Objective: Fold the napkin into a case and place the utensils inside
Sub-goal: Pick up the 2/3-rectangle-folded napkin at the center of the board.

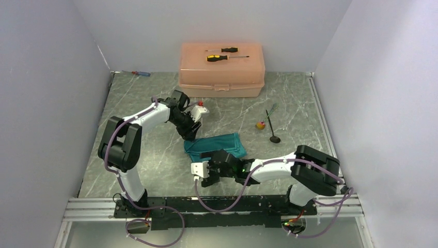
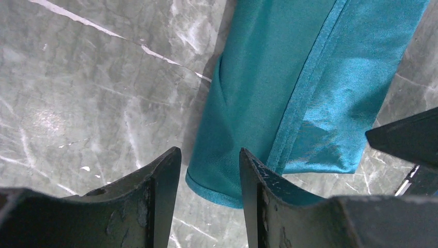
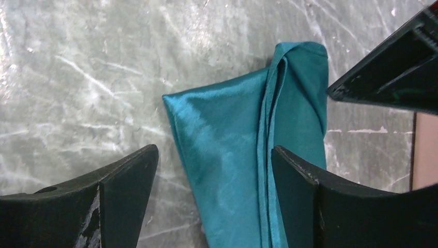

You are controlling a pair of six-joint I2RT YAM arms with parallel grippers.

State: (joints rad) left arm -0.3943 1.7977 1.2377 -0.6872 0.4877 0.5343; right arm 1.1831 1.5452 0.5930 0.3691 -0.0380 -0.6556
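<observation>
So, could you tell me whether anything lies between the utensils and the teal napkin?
Yes: a small yellow-and-red round object sits beside the slim black spoon and thin green whisk, on the side facing the folded teal cloth napkin. Nothing else visible intervenes.

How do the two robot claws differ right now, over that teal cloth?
The left gripper has its jaws fairly close together, while the right gripper has them spread wider. The left gripper is at the far side of the napkin, the right gripper at its near side. Both are open, grip nothing and point down at the napkin.
</observation>
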